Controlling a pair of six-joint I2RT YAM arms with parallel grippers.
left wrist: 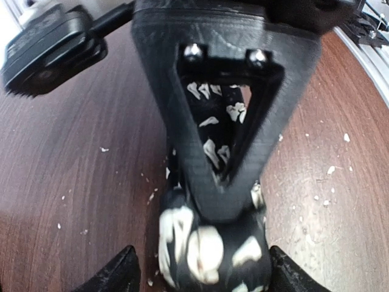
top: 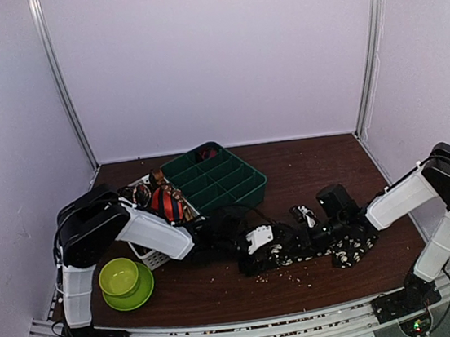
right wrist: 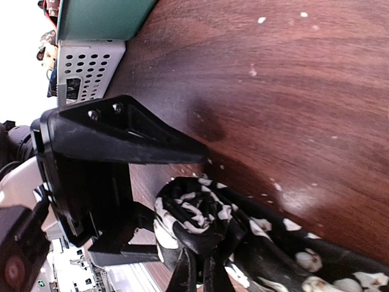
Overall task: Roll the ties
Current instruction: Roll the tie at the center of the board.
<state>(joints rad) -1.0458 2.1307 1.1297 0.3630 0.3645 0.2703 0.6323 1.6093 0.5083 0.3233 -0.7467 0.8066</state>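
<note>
A black tie with cream-white flower spots lies on the brown table between the two arms. One end is wound into a small roll; the rest trails off to the right. My right gripper is shut, its thin fingertips pinching the middle of the roll. In the left wrist view its black triangular finger comes down into the roll. My left gripper is open, one fingertip on each side of the roll. Both grippers meet at mid-table, the left and the right.
A green compartment tray stands behind the left arm, with a white perforated basket holding a rolled red-and-black tie to its left. A green bowl on a green plate sits front left. White crumbs dot the table.
</note>
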